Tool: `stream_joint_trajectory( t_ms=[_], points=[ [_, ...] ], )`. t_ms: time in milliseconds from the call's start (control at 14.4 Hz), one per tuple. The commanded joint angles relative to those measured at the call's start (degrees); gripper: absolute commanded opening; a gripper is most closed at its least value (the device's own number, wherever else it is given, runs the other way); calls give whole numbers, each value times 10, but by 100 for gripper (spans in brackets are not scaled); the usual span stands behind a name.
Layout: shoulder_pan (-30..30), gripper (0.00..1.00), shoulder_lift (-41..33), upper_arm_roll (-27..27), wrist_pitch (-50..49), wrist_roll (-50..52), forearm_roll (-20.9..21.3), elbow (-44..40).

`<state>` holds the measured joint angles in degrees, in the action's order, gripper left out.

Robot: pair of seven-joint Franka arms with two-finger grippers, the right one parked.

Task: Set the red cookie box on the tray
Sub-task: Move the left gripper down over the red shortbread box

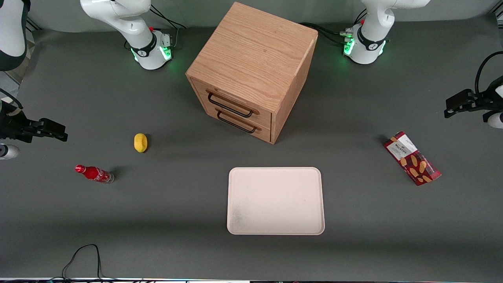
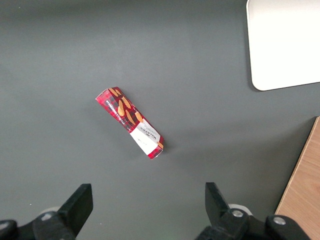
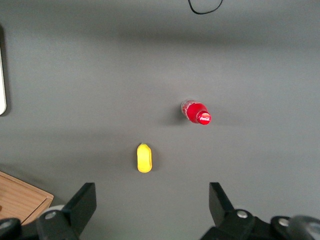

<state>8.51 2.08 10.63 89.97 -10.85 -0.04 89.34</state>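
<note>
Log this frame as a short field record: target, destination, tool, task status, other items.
target: red cookie box, lying flat on the table toward the working arm's end
destination: tray, nothing on it
tool: left arm's tool open, above the table, apart from the box
task status: box not yet grasped
other items: wooden drawer cabinet, cola bottle, yellow object

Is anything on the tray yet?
No, the tray holds nothing. The red cookie box lies flat on the table toward the working arm's end. The gripper hangs above it, jaws open. The drawers' contents are hidden.
</note>
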Motion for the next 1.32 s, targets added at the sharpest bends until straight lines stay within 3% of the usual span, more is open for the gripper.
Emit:
stream_joint_trajectory(
  t_ms=[0,139,556,972,1250],
  points=[
    [-9,100,3,-5,-4,-17,3,-8],
    [-9,100,8,-4,2,-15,8,-5],
    [-13,100,61,31,185,8,7,107],
    [-9,100,147,51,339,287,-2,192],
    [-11,99,194,63,404,320,-32,243]
  ],
)
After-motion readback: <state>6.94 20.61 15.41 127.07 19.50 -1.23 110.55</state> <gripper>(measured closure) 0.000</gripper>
